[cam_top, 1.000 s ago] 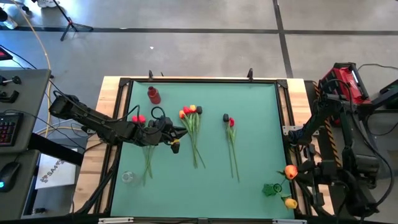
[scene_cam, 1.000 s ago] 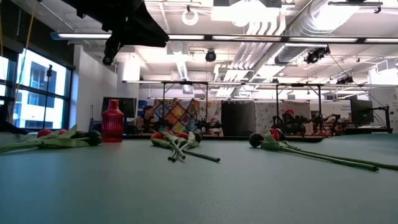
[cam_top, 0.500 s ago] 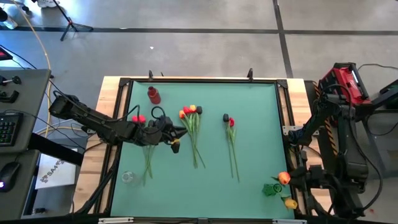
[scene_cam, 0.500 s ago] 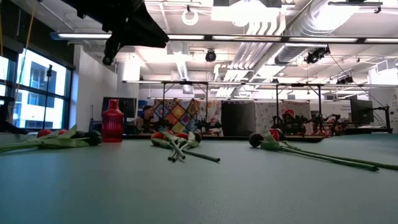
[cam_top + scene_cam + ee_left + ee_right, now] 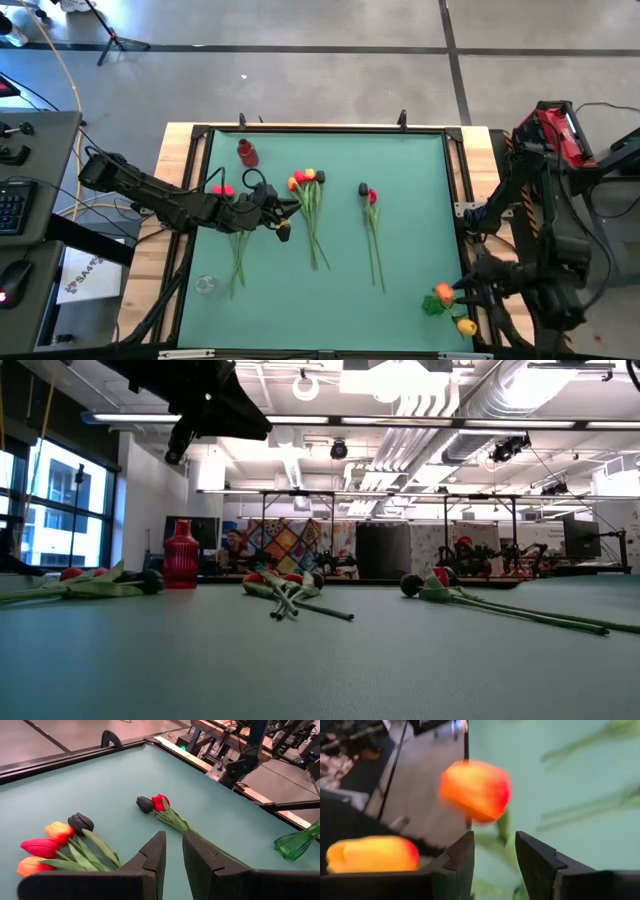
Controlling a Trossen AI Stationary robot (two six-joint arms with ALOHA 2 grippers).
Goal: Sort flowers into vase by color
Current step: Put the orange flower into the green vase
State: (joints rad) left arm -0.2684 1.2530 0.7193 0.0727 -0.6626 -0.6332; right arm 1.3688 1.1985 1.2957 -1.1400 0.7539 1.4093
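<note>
In the right wrist view the orange tulip head (image 5: 475, 790) is blurred, the yellow tulip head (image 5: 370, 853) is partly hidden behind a dark finger, and the green vase (image 5: 296, 841) is cut off at the left wrist view's edge

Below me spreads the flat teal-green table mat (image 5: 410, 220), framed in pale wood. Off to my left, a black keyboard with red keys (image 5: 10, 205) and a dark computer mouse (image 5: 12, 280). Far across the room hangs a colourful patchwork panel (image 5: 285, 547).
</note>
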